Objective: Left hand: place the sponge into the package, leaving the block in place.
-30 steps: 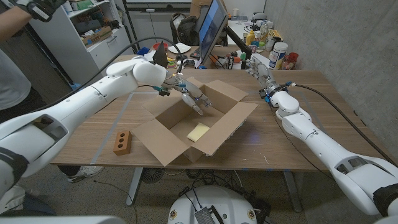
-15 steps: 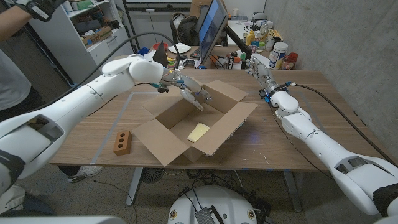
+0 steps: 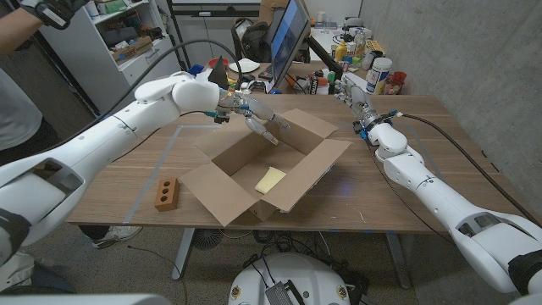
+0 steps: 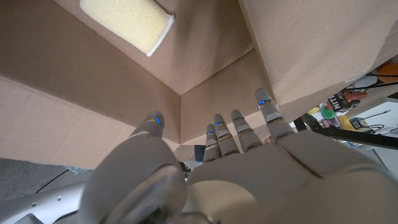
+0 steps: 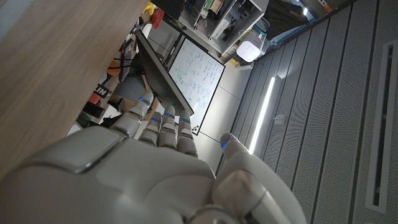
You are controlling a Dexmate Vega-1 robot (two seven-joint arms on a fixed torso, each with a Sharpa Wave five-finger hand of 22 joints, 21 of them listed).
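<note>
Head view: left hand (image 3: 258, 124) is held in the air over the far left corner of the open cardboard box (image 3: 265, 165), fingers stretched out and apart, pointing down toward the box, holding nothing. The yellow sponge (image 3: 271, 180) lies flat on the box floor, nearer the robot and to the right of that hand, well apart from it. The brown block (image 3: 168, 194), with three holes in its face, sits on the wooden table (image 3: 406, 212) outside the box, just beside the near left flap. Right hand (image 3: 353, 93) is at the far right of the table beside the bottles and jars (image 3: 373, 74), fingers pointing away; it is held in the air, not touching the table.

Left wrist view: left hand (image 4: 236, 155) seen from its palm side, fingers (image 4: 266, 109) extended and slightly spread over an inner corner of the box (image 4: 93, 81). Sponge (image 4: 127, 23) lies on the cardboard floor beyond the fingertips, not touched.

Right wrist view: right hand (image 5: 149, 158) seen from its palm side, fingers straight and close side by side, thumb set apart, nothing held. Table surface (image 5: 56, 56) runs alongside; a monitor (image 5: 163, 74) stands beyond the fingertips.
</note>
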